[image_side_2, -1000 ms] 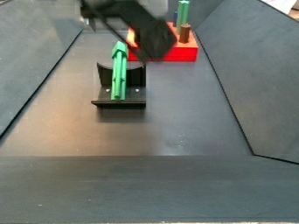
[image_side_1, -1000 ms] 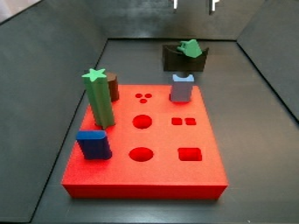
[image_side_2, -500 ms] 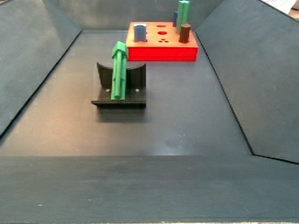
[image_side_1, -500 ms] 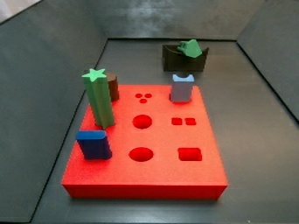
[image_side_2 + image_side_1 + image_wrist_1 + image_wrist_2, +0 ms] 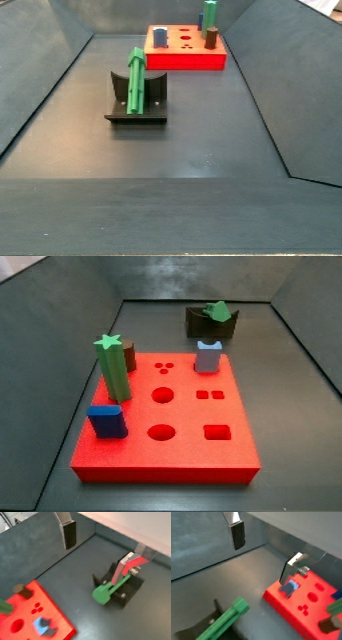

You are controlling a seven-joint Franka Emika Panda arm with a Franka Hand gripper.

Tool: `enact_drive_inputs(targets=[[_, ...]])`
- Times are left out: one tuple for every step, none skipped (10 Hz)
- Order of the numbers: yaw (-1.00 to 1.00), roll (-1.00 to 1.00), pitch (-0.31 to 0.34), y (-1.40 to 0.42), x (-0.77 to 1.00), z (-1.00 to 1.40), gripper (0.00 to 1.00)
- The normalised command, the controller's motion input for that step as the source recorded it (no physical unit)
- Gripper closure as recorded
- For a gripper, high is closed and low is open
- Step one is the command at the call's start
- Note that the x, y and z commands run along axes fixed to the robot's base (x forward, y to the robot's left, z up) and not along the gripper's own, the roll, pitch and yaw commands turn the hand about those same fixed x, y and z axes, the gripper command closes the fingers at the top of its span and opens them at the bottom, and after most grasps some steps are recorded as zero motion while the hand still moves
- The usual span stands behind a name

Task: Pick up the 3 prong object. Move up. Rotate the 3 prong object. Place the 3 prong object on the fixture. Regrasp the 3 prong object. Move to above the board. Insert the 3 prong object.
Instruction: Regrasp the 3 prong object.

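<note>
Resting in the fixture [image 5: 138, 98], the 3 prong object [image 5: 136, 75] leans upright with nothing gripping it.

Going left to right in a side view, the dark fixture stands on the grey floor with the long green 3 prong object propped in its notch, tilted against the back plate, probably so it can be taken at a new angle. Farther right and back lies the red board [image 5: 187, 60], well apart, with a green star post [image 5: 209, 14] and other pegs standing in it. The gripper [image 5: 103, 541] shows only in both wrist views, high above the floor; its silver fingers [image 5: 69, 532] are spread wide and hold nothing. In a wrist view the green piece and fixture sit below, near one finger. My judgement: the regrasp comes next.
</note>
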Motion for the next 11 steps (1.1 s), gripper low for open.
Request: enact_drive_inputs(targets=[[0.02, 1.0, 0.015, -0.02, 0.0, 0.01, 0.0], [0.02, 1.0, 0.014, -0.02, 0.01, 0.01, 0.0], [0.02, 1.0, 0.016, -0.01, 0.01, 0.01, 0.0], [0.02, 1.0, 0.023, -0.02, 0.01, 0.01, 0.0], [0.02, 1.0, 0.03, -0.02, 0.02, 0.0, 0.0], [0.02, 1.0, 0.036, -0.02, 0.03, 0.0, 0.0], [0.03, 1.0, 0.045, -0.03, 0.04, -0.01, 0.0], [0.03, 1.0, 0.059, -0.03, 0.06, -0.01, 0.0], [0.04, 1.0, 0.073, -0.03, 0.07, -0.01, 0.0], [0.05, 1.0, 0.096, -0.04, 0.09, -0.01, 0.0], [0.05, 1.0, 0.109, -0.04, 0.09, 0.0, 0.0]])
